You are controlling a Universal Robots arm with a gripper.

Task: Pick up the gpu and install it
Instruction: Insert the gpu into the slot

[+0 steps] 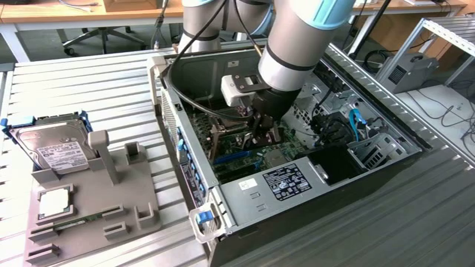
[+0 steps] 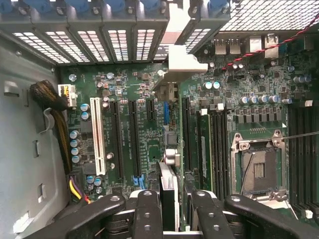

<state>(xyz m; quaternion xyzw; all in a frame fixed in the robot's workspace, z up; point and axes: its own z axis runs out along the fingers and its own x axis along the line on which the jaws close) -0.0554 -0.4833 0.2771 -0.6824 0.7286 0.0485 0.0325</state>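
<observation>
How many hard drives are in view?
1. The hard drive sits on the grey holder, to the exterior view's left of the computer case; drives inside the case may be hidden.

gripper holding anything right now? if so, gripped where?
Yes: the gripper holds the gpu edge-on between its fingers, clamped on the card's upper edge, above the motherboard slots inside the PC case.

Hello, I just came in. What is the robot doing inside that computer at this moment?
The arm has reached down into the open computer case. Its gripper holds the gpu edge-on between its fingers, just above the motherboard, near the long expansion slots. Whether the card is already seated in a slot cannot be told. On the table outside the case, a hard drive stands in a grey holder.
</observation>
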